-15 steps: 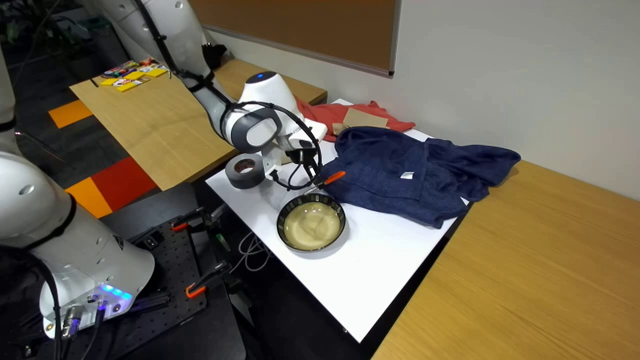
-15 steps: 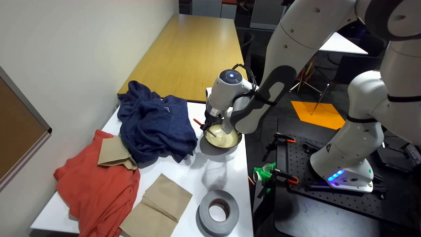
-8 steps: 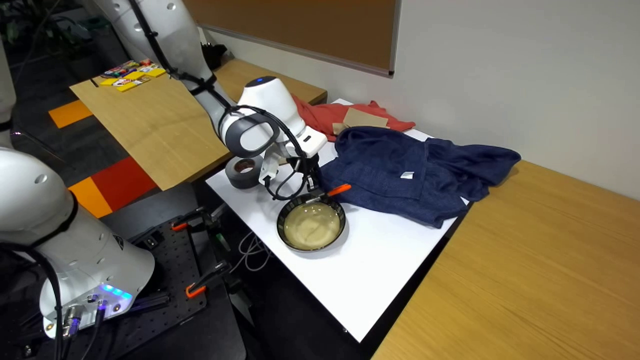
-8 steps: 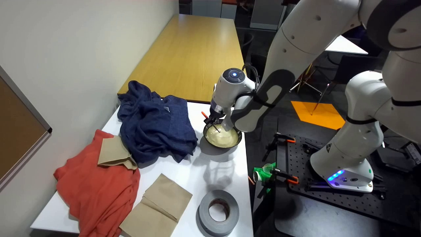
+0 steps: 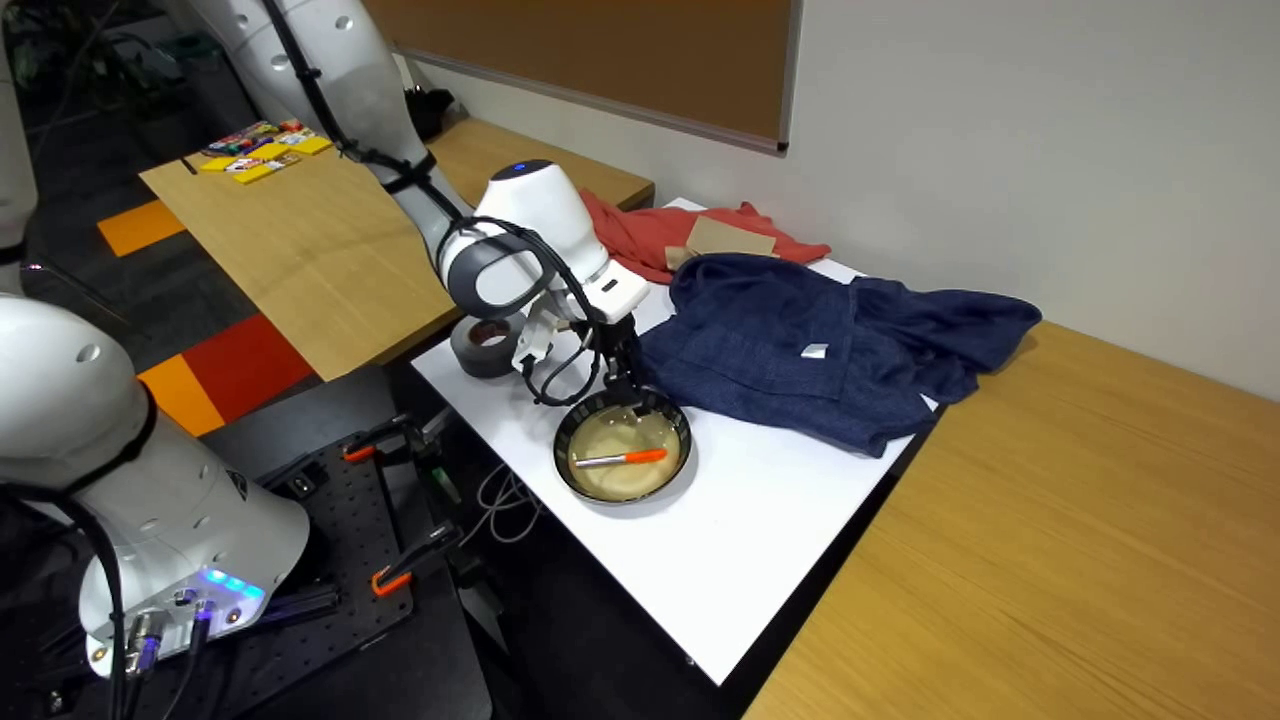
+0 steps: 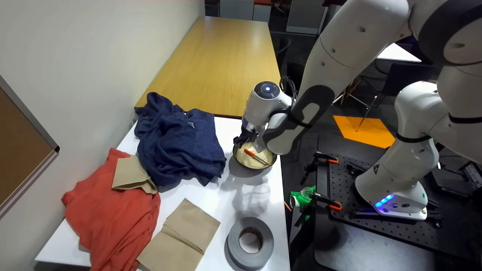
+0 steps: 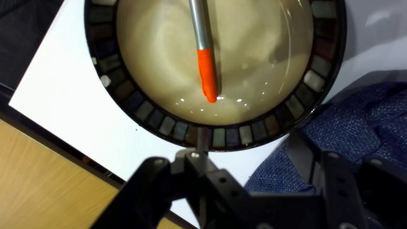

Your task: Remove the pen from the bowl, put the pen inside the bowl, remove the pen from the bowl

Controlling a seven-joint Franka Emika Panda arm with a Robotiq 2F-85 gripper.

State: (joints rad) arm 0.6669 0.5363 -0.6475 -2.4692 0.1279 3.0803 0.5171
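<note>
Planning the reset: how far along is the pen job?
Done, it seems: putting in; the pen, in the claw a second ago, now lies in the bowl. In hand: nothing; the claw hangs open, off the pen. Left: last removal, the pen being inside. First removal isn't shown.

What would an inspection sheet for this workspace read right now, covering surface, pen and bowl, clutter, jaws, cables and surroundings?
Surface: white tabletop, partly covered by cloth.
Job's things: orange-and-silver pen lying inside the bowl; bowl upright on the tabletop.
Clutter: navy cloth, red cloth, brown folded sheets, grey tape roll.
Jaws: open, holding nothing, at the bowl's rim; whether touching, cannot tell.
Cables: black cable tied along the robot arm, looping near its wrist.
Surroundings: wall, brown board, wooden tables.
</note>
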